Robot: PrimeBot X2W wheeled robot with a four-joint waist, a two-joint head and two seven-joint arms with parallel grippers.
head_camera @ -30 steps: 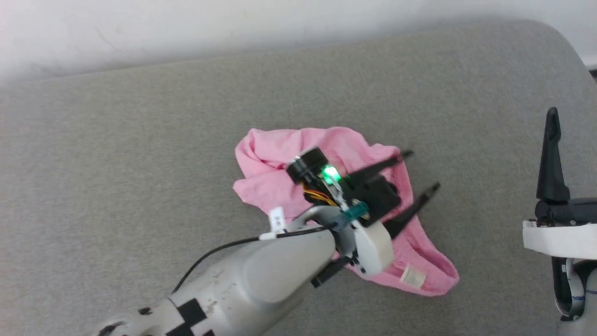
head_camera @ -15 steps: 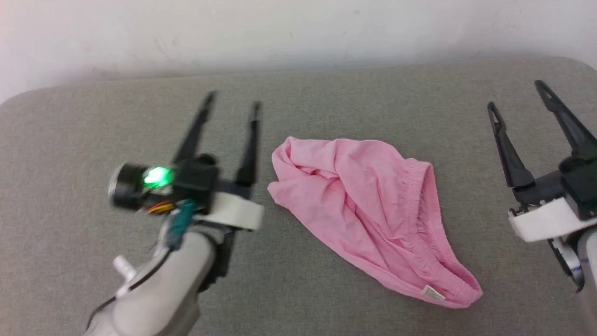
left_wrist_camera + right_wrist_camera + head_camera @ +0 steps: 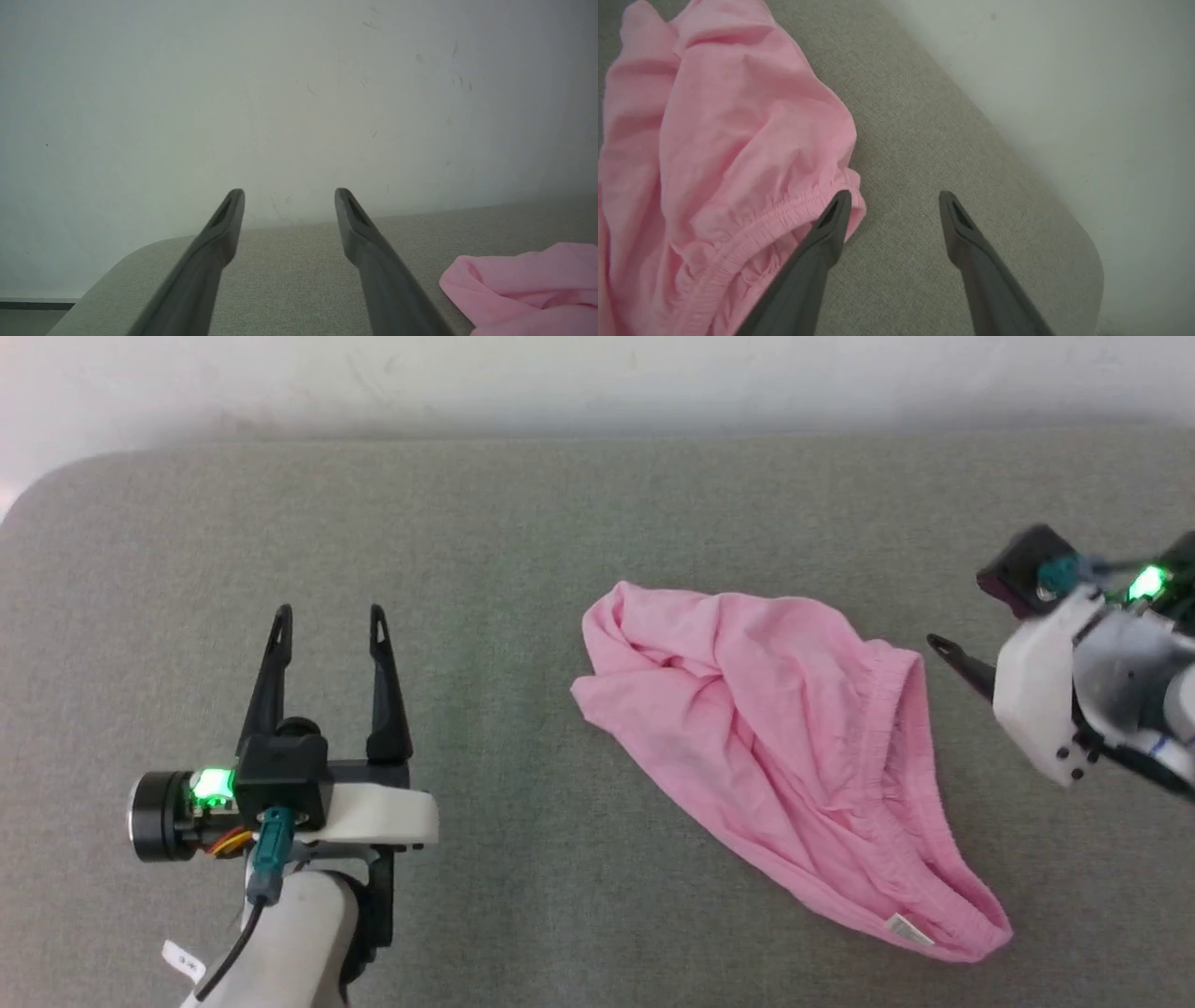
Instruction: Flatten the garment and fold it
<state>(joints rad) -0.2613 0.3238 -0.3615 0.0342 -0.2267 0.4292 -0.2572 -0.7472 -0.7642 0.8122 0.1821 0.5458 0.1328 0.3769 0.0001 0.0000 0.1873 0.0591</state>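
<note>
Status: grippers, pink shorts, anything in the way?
Both open: left gripper over bare grey padding, right gripper beside gathered waistband. Garment: thin bright pink shorts, crumpled, unfolded. No obstruction seen.

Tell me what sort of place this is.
Likely a plain indoor folding station: a grey fabric-covered surface with rounded corners, against a bare white wall, a pink garment lying on it.

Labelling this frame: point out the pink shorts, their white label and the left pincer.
pink shorts (image 3: 775,747), head view, mid cloth.
white label (image 3: 904,928), head view, its middle.
left pincer (image 3: 330,612), head view, between fingertips.
</note>
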